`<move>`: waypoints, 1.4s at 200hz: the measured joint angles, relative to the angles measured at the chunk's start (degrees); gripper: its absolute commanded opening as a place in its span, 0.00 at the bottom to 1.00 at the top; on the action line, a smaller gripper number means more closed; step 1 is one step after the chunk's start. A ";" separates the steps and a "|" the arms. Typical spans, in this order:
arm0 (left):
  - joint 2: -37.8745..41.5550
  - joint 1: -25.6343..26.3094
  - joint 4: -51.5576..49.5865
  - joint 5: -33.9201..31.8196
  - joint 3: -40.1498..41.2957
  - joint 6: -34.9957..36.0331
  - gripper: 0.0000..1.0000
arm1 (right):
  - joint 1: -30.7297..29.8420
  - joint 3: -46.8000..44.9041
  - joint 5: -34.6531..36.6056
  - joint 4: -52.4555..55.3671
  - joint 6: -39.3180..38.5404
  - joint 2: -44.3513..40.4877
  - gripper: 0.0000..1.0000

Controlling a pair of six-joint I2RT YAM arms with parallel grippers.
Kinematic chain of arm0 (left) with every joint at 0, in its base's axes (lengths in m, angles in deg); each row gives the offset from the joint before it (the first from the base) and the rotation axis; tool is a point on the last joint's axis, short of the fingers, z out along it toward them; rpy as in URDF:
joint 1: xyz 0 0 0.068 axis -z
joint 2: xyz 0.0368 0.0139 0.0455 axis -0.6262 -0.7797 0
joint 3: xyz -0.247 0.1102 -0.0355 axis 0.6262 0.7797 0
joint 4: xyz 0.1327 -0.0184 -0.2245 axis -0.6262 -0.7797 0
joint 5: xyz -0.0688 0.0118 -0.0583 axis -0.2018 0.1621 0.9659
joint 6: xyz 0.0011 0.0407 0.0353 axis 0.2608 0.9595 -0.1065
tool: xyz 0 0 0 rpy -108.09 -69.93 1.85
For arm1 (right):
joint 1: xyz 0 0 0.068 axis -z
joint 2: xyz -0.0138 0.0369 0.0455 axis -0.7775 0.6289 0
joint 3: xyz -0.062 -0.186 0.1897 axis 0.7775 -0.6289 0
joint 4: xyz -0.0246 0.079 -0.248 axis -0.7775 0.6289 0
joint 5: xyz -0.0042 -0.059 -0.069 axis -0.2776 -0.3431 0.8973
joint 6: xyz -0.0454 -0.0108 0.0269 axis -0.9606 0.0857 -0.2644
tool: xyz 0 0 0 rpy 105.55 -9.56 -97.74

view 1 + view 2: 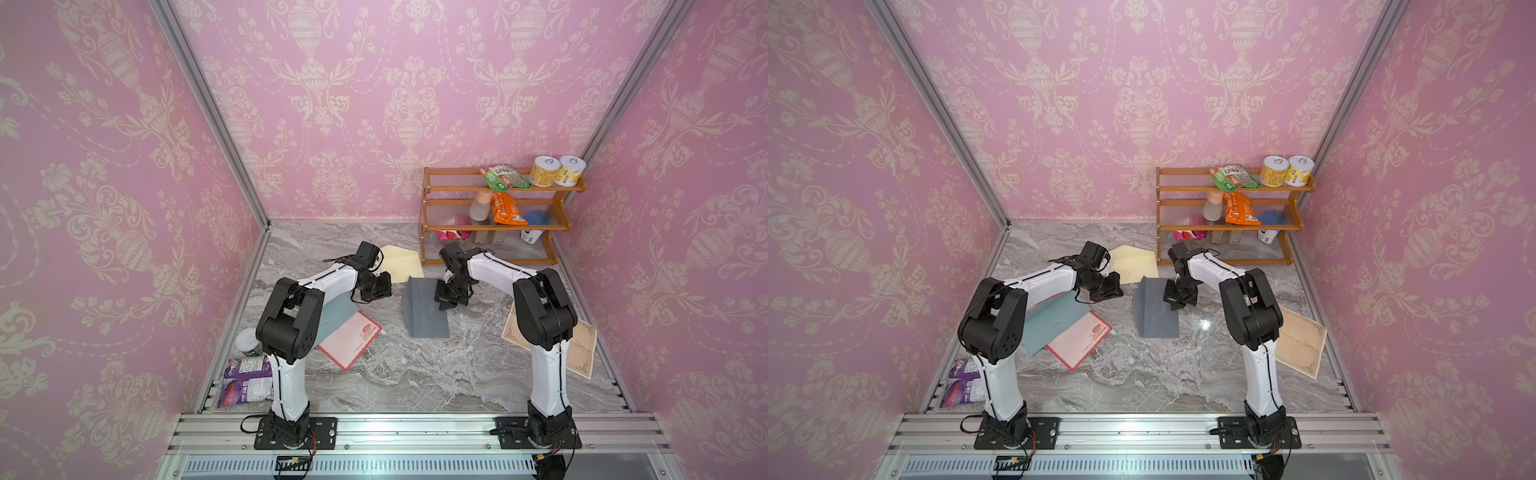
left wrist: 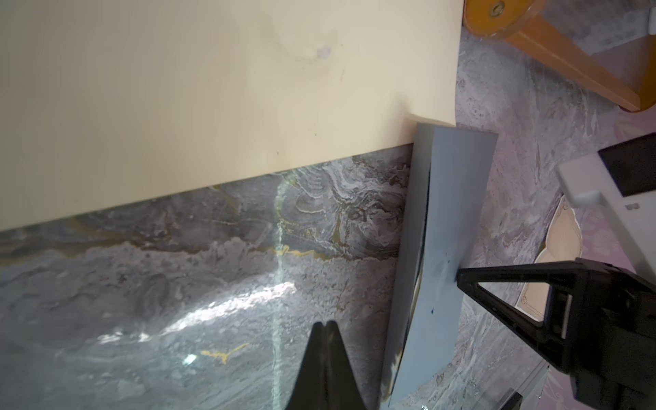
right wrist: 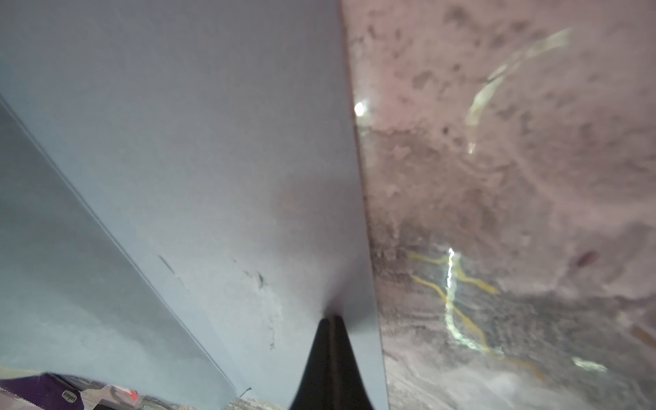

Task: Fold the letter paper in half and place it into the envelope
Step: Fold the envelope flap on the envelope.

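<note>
my right gripper (image 3: 332, 318) presses down on the grey paper (image 1: 426, 322) mid-fold, left gripper (image 2: 324, 323) pressed together empty, envelope (image 1: 401, 259) not yet filled.

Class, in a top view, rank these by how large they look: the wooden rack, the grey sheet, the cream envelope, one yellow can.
1. wooden rack
2. grey sheet
3. cream envelope, though the left arm hides part, so it may rival the sheet
4. yellow can, smallest
</note>
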 measured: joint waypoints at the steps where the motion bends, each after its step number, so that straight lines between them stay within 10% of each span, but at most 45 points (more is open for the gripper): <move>1: -0.07 0.09 -0.02 0.11 -0.09 0.00 0.00 | 0.00 0.00 0.00 0.00 0.00 0.00 0.00; 152: -9.49 9.81 0.07 4.37 -12.37 -0.20 0.00 | -0.48 -0.11 -4.20 -1.16 1.29 0.68 0.00; 280: -10.75 10.16 9.75 8.07 -4.83 -1.75 0.00 | -0.55 -3.37 -11.04 -6.95 1.49 -0.52 0.00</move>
